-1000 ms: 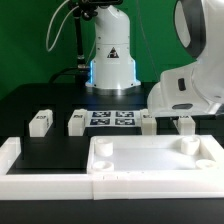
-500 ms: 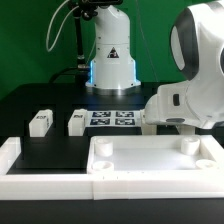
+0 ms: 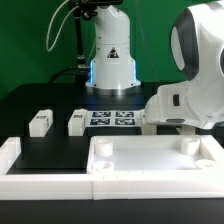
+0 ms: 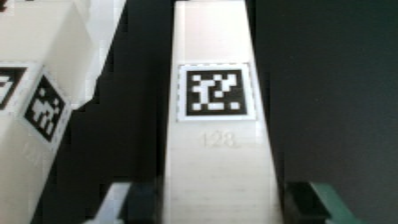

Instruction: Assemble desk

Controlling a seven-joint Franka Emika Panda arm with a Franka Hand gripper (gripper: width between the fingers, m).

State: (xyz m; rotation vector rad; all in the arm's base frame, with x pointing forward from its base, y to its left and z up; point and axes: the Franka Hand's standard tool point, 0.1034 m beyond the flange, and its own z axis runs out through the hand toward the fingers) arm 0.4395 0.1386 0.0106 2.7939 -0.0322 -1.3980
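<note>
The desk's wide white rimmed panel lies at the front, with round corner sockets. Two tagged leg blocks stand behind it on the exterior view's left. The arm is low over the spot at the exterior view's right and hides the gripper and any legs there. In the wrist view my gripper is closed. Its fingers grip a long white leg block with a square tag. Another tagged leg block lies beside it.
The marker board lies flat on the black table in front of the robot base. A long white bar edges the table at the exterior view's left, joined to a front bar.
Between one second and half a second ago the arm came down and toward the exterior view's left, covering the two right-hand leg blocks. Since then the gripper has closed on a leg block.
</note>
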